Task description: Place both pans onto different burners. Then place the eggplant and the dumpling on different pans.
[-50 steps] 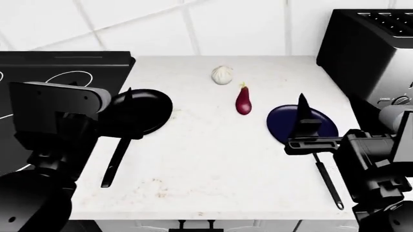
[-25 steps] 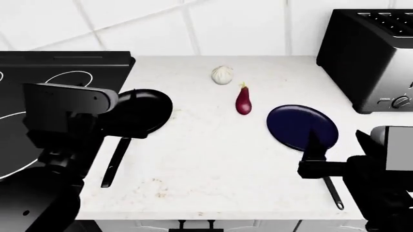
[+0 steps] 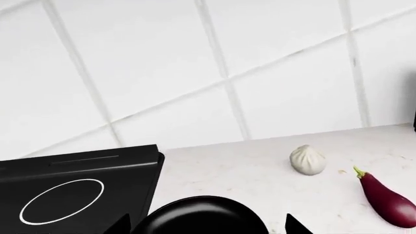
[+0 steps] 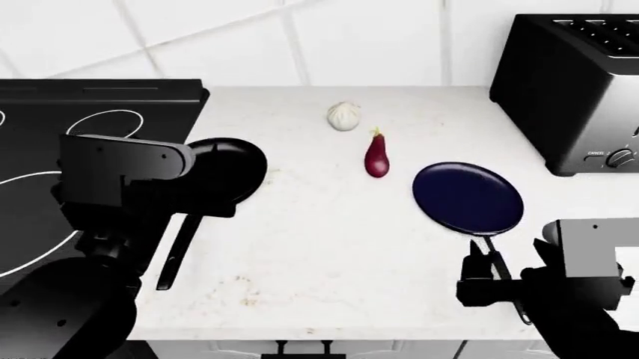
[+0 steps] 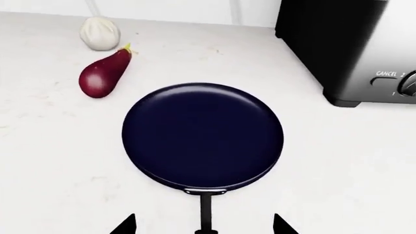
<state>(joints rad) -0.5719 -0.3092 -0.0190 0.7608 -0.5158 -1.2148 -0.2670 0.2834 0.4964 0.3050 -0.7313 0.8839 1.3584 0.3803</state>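
From my head camera, my left arm (image 4: 120, 187) covers the nine o'clock rim of the black pan (image 4: 224, 172) and part of its handle. My right gripper (image 4: 486, 278) hides the middle of the navy pan's handle (image 4: 486, 241). The toaster (image 4: 569, 82) is cut off at three o'clock, the cooktop (image 4: 60, 112) at nine. In my left wrist view the black pan is cropped at the frame's edge, and only my jaw tips show.
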